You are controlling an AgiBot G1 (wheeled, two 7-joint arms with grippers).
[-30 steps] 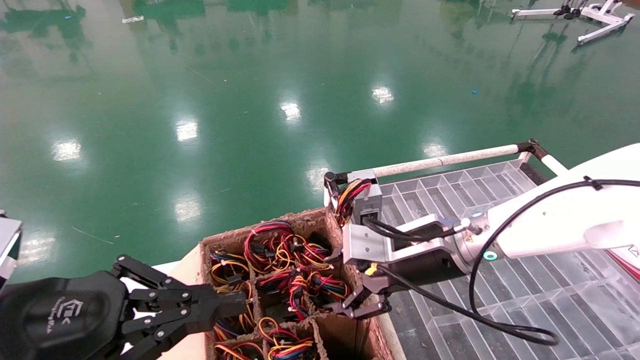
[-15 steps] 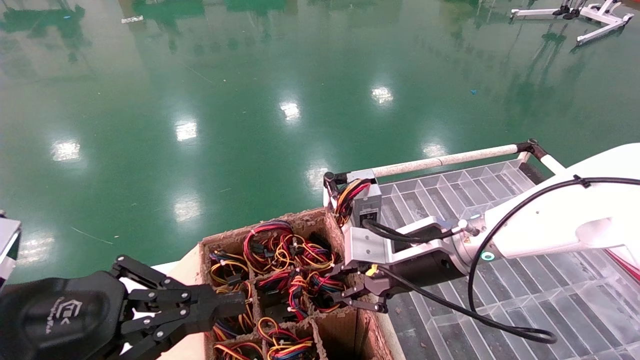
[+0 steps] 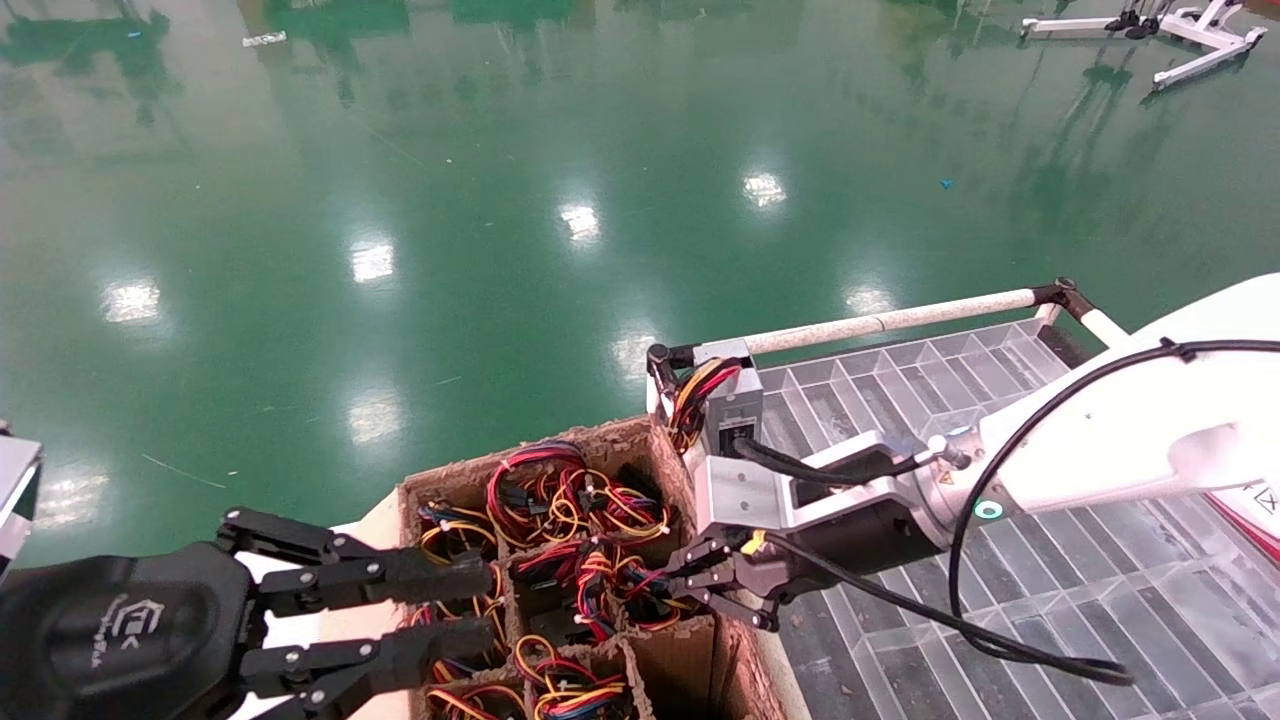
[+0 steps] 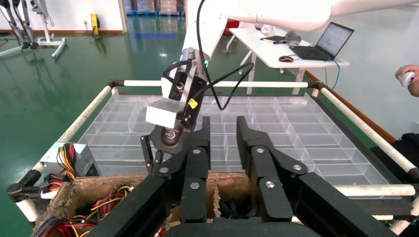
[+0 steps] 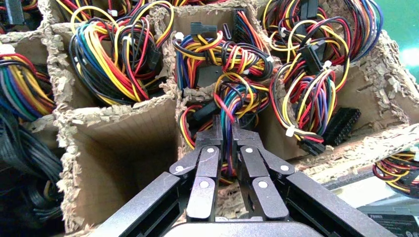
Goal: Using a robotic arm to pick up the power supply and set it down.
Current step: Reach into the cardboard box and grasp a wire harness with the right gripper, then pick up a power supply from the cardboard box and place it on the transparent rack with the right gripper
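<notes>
Nearest the robot, the left gripper (image 3: pixel 480 605) hangs idle at the near-left edge of the cardboard crate (image 3: pixel 460 485), its fingers (image 4: pixel 195 170) parted with nothing between them. Just past it, the crate's divided cells are packed with bundles of red, yellow, orange and black wires (image 5: pixel 118 54), and the right gripper (image 3: pixel 700 580) of the robotic arm (image 3: pixel 1100 450) has reached down into a cell on the crate's right side. Its fingers (image 5: pixel 210 163) are drawn nearly together on the multicoloured wire bunch (image 5: pixel 232 106) rising from that cell; the wrist view shows the strands pinched between the tips, while the grey body of this power supply sits deep in the cell and cannot be seen. The step in hand looks like the pick: the grip is made but the unit has not left its compartment. The next move probably calls for a straight lift out of the cell, slow enough that the wires bear the weight without slipping and do not snag neighbouring bundles or the torn cardboard walls. Beyond the crate's far-right corner, another power supply (image 3: pixel 735 405) already stands in the corner of the clear compartment tray (image 3: pixel 960 370), which suggests the carry ends in one of that tray's free pockets.
</notes>
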